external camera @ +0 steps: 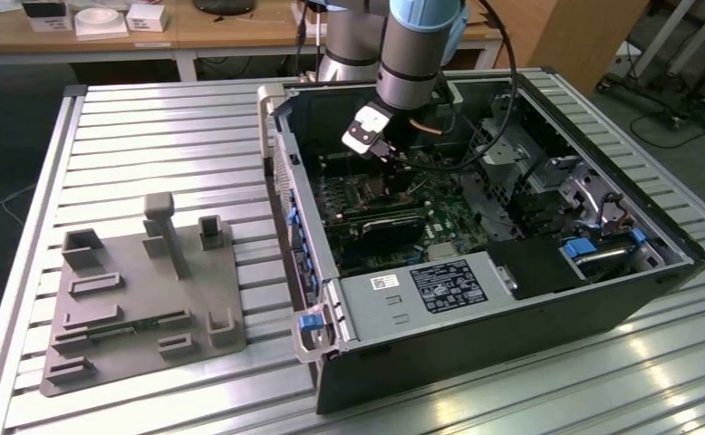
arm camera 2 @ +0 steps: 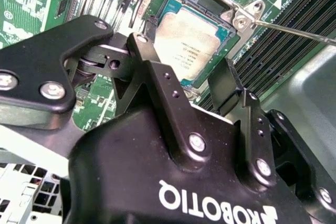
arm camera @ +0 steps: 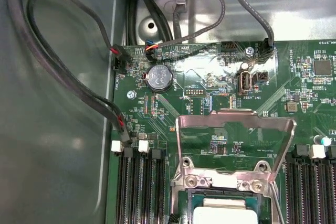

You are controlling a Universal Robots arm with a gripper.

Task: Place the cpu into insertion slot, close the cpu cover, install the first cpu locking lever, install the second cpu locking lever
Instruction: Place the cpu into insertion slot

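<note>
Cpu (arm camera 2: pixel 191 45) already sits flat in slot (arm camera: pixel 186 182), so hand (arm camera 2: pixel 182 59) hovers just above it, fingers (arm camera 2: pixel 157 72) apart, gripping nothing. Cover (arm camera: pixel 236 118) stands raised on its hinge, leaving the socket open. Lever (arm camera 2: pixel 294 30) beside it looks unlatched.

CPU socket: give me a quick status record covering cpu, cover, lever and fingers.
cpu: seated flat in the insertion slot, metal top up
cpu cover: raised and open, not over the cpu
locking lever: thin rod angling away from the slot's corner, holding nothing down
gripper: over the cpu, inside the computer case
fingers: open, one on each side of the cpu, holding nothing
</note>
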